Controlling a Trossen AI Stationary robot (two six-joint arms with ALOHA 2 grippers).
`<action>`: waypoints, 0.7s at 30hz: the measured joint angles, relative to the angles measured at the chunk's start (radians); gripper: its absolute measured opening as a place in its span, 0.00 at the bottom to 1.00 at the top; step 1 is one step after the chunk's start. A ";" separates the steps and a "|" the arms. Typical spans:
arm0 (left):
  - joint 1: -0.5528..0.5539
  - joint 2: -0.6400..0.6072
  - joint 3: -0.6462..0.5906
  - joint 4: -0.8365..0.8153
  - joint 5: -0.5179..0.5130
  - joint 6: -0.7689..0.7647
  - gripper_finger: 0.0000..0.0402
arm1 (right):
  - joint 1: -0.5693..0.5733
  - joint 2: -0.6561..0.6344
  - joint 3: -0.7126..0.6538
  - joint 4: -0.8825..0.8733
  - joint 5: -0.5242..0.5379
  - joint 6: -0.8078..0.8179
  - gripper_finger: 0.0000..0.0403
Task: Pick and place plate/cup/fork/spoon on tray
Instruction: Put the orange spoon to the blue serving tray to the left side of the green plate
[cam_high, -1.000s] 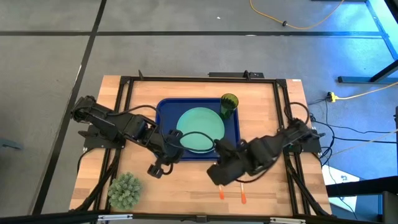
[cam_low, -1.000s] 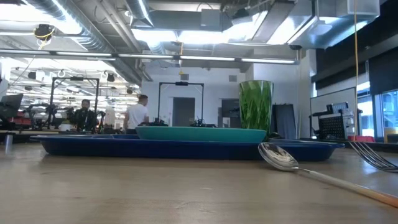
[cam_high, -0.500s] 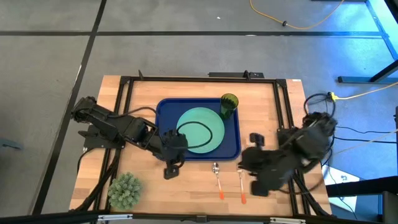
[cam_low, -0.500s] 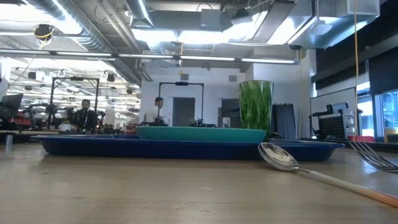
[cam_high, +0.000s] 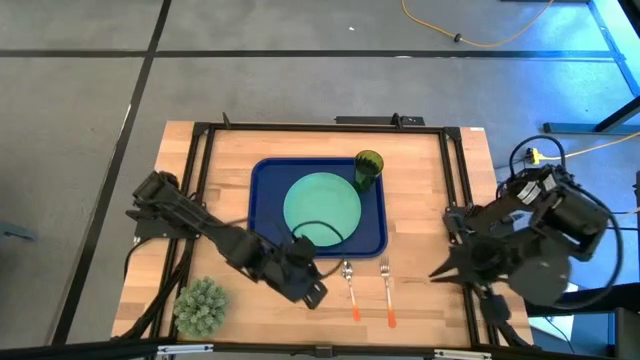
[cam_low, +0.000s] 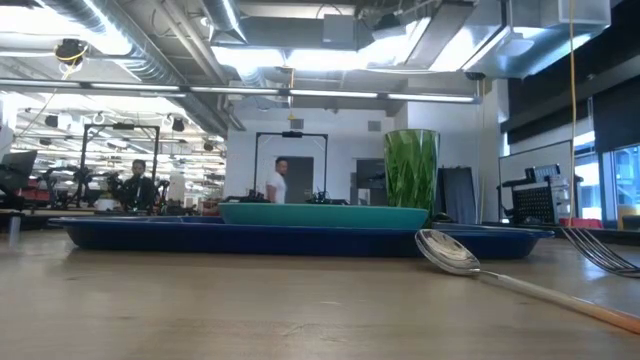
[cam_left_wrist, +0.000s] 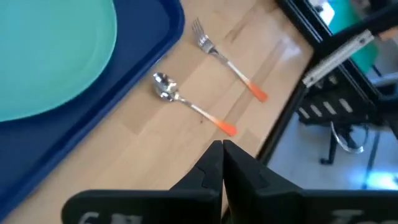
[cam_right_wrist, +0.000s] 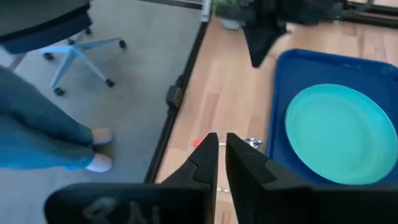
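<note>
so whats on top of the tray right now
The blue tray holds the mint-green plate and the olive-green cup at its far right corner. The tray floor under the plate is covered. The spoon and fork lie off it.

Wood-grain table top, matt. Tray: glossy blue plastic. Plate: smooth, matt. Spoon & fork: shiny metal heads, orange handles. Cup: translucent plastic.

The wooden table carries the blue tray near its middle. Just beside the tray's front rim lie the spoon and fork, side by side, apart. A spiky plant sits well left of them.
</note>
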 joint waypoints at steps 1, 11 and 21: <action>0.000 0.019 0.000 0.037 -0.006 -0.002 0.00 | 0.012 -0.001 0.000 0.000 0.000 -0.005 0.08; 0.011 0.212 0.000 0.304 0.098 -0.002 0.02 | 0.062 -0.001 0.000 0.000 0.093 0.026 0.08; 0.078 0.311 0.000 0.349 0.276 -0.116 0.15 | 0.062 -0.001 0.000 0.000 0.101 0.017 0.08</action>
